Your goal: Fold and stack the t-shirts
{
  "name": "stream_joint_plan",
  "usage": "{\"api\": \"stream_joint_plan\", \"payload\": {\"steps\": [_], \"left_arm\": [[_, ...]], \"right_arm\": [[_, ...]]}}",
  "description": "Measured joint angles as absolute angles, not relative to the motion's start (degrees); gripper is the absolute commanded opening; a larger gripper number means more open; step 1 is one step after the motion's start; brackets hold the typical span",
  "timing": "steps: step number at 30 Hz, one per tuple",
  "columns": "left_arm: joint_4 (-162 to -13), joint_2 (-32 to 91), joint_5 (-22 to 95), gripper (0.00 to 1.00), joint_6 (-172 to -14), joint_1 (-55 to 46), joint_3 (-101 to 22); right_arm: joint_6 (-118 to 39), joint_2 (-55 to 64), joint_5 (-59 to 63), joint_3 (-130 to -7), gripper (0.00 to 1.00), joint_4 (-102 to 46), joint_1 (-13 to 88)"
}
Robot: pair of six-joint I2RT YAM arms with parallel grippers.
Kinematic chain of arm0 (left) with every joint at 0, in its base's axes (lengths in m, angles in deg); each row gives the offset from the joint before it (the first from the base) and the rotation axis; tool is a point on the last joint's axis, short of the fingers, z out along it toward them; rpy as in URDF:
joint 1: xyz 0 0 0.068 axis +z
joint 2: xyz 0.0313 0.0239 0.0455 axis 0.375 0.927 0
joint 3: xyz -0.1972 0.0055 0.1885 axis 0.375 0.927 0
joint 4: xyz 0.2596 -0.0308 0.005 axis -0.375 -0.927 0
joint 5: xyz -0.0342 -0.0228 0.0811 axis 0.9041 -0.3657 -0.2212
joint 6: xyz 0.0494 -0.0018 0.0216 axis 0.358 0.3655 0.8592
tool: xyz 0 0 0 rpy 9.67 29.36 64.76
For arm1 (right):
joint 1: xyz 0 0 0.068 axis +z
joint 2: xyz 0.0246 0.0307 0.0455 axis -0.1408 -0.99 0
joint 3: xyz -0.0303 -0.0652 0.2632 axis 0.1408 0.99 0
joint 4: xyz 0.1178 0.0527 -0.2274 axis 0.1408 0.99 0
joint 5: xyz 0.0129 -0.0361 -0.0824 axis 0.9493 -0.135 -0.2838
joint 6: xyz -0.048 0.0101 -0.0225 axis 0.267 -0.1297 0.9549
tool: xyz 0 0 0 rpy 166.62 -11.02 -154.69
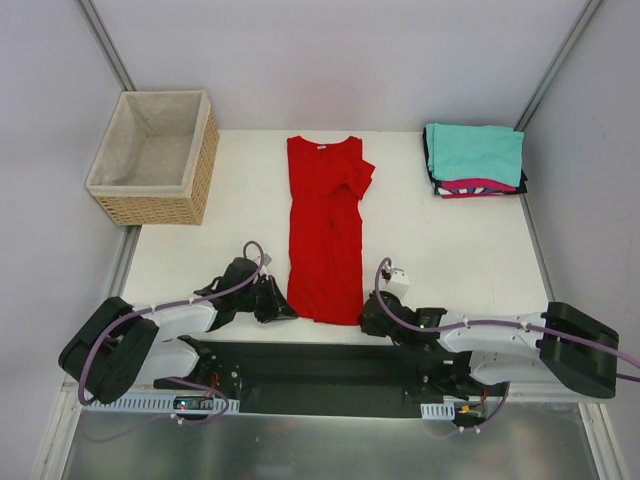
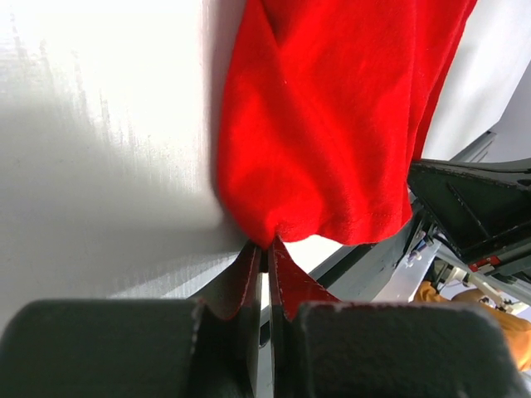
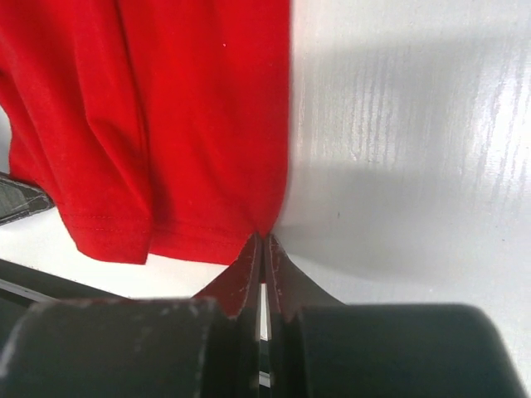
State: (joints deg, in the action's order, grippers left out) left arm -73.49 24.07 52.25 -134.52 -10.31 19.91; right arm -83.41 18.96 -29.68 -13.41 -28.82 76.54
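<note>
**Fold-and-stack, red shirt: lengthwise fold done, crosswise fold pending**

Item 1: red t-shirt (image 1: 325,235). Lies flat on the table (image 1: 450,270) at centre, between the 2 arms, collar at the far end and hem at the near edge. It is narrowed to a long strip, with a sleeve turned in over the body on the right side. Judged half folded: the sides are in, but the length has not been doubled over.

Item 2: left gripper (image 2: 267,247). Fingers pressed together, pinching the near left corner of the red hem low against the table.

Item 3: right gripper (image 3: 262,240). Fingers pressed together on the near right corner of the same hem, also low.

Item 4: folded stack (image 1: 475,165). Sits at the far right corner of the table, well apart from the red shirt. The teal shirt (image 1: 475,150) is on top, with a magenta-pink shirt (image 1: 475,186) and a black edge showing beneath it. Judged finished.

Item 5: wicker basket (image 1: 200,165). Stands at the far left; nothing can be seen in it.

Remaining, as judged: carry the hem toward the collar, compact the rectangle, then place it on the stack
</note>
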Motion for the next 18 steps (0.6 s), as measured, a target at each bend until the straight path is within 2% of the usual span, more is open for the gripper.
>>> {"api": "stream_joint_plan", "payload": {"steps": [12,18], "left_arm": [[-87.6,11.1,48.7,0.00,-132.4,-10.3,19.7],[-90.4,9.7,48.6,0.00,-132.3,-10.3,19.2]], "right_arm": [[-81.9,25.0,-31.7,-15.7,0.01,-19.5,76.5],[-81.9,25.3,-31.8,-15.8,0.01,-17.7,76.7]]}}
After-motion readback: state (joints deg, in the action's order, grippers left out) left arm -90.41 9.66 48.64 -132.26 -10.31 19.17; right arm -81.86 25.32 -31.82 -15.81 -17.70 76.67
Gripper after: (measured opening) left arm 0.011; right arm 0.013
